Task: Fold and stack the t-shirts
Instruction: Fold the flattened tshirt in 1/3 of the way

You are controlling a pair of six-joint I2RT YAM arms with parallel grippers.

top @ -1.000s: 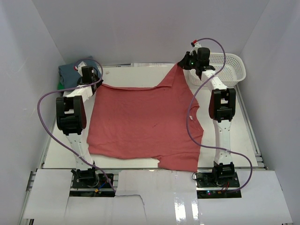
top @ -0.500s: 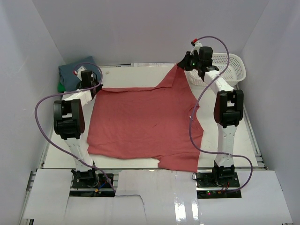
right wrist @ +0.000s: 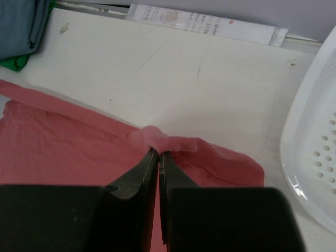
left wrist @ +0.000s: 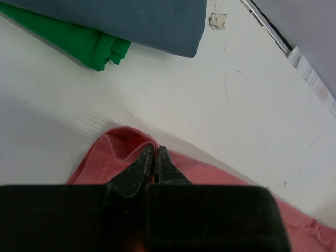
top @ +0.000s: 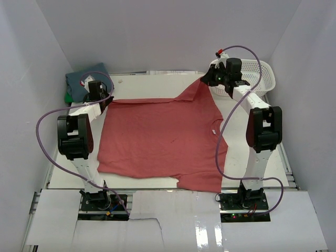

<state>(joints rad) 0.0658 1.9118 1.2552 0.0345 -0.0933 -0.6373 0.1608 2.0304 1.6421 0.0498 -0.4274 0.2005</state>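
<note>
Across the counter [top: 152, 84], the coral-red t-shirt [top: 160, 142] is spread out.
Its far left corner is pinched by the closed left gripper [left wrist: 154, 149], its far right corner by the closed right gripper [right wrist: 158, 153]; the slate-blue t-shirt [top: 79, 81] is laid on the green t-shirt [left wrist: 79, 42] at the far left.

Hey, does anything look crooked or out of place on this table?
Yes. The coral-red cloth t-shirt lies askew on the white table: its near right corner reaches past the table's near edge, while its near left edge stops short of it.
</note>
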